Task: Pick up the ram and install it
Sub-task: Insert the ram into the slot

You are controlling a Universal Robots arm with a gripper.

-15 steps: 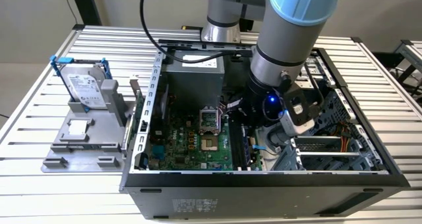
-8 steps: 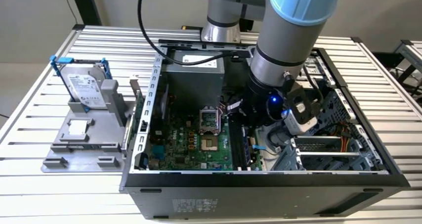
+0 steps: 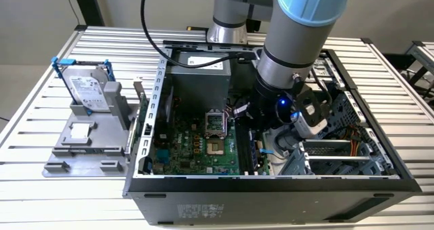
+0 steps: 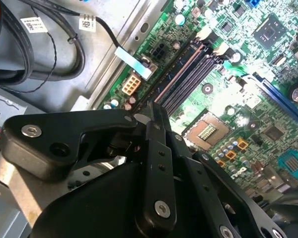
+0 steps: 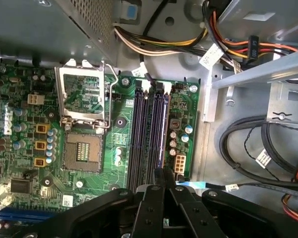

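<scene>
Slatted table; second wrist view: gripper over memory slots.

I could read no text in any view. The hard drive, at about nine o'clock from the computer case, carried a white label, and small white tags hung on the cables, but their print stayed illegible.
</scene>
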